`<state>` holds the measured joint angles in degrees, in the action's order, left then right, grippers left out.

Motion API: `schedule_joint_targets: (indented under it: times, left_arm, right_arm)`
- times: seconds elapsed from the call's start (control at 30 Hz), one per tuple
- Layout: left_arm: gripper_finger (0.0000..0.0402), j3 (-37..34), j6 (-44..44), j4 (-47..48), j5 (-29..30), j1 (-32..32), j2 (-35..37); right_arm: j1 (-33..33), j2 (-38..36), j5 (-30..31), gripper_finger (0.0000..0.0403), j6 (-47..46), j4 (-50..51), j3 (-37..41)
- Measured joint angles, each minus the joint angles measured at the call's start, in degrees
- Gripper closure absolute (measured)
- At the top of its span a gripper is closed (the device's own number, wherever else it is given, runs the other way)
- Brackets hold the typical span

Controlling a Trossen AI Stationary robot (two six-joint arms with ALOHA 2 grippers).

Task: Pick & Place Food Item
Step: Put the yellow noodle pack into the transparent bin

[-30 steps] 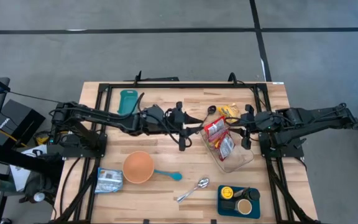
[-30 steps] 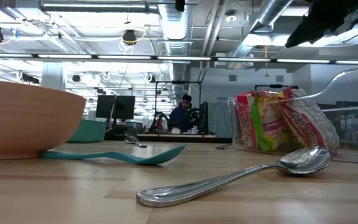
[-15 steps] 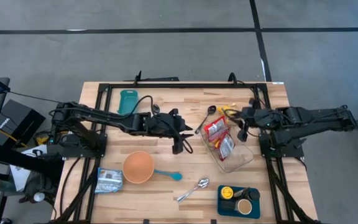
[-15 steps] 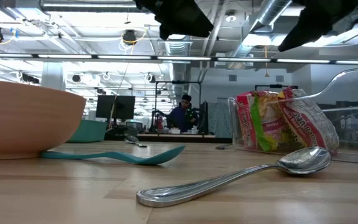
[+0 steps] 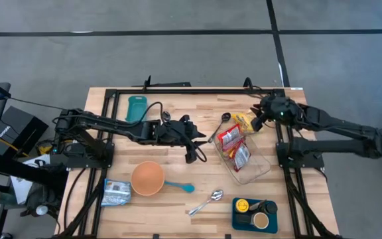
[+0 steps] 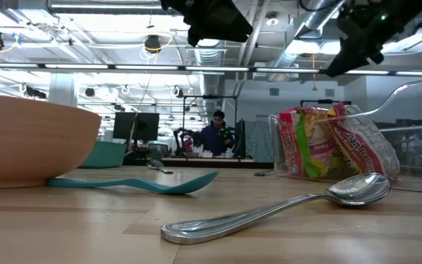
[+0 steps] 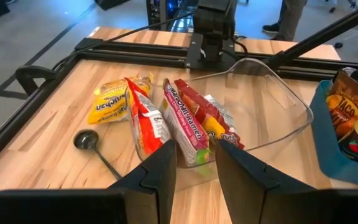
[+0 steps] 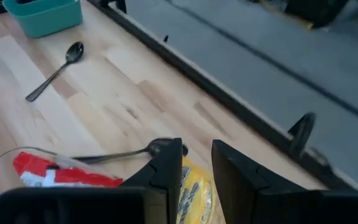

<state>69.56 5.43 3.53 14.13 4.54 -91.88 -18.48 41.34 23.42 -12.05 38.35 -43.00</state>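
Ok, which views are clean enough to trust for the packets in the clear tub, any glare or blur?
High view: even light, packets sharp. Left wrist view: clear tub rim visible, little glare. Low view: ceiling lights are bright, near spoon handle soft, bowl fills the edge. Right wrist view: yellow packet partly hidden by its own fingers.

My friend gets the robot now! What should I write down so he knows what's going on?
Left gripper: slightly open, empty, above the table middle, facing the container.
Right gripper: slightly open, empty, over the yellow snack packet at the far edge.
Clear plastic container: holds three red and pink noodle packets.
Yellow packet lies on the wood outside the container, beside a black spoon.
Done: three packets in.
Left: probably grab the yellow packet and place it.
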Motion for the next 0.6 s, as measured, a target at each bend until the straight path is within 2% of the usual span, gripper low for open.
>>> schedule_joint_targets:
  times: [0.17, 0.27, 0.6]
  left_arm:
    - [0.0293, 0.0, 0.0, -0.2, 0.0, 0.0, 0.0]
    - [0.0293, 0.0, 0.0, -0.2, 0.0, 0.0, 0.0]
    - [0.0293, 0.0, 1.5, -0.2, 0.0, 0.0, 0.0]
  right_arm:
    - [-6.9, 2.1, -11.6, 0.0321, 0.0, 2.8, 0.0]
    - [-9.9, 4.5, -16.3, 0.0321, -0.1, 5.3, 0.0]
    - [-16.2, 12.5, -17.7, 0.0321, -7.2, 11.3, 0.0]
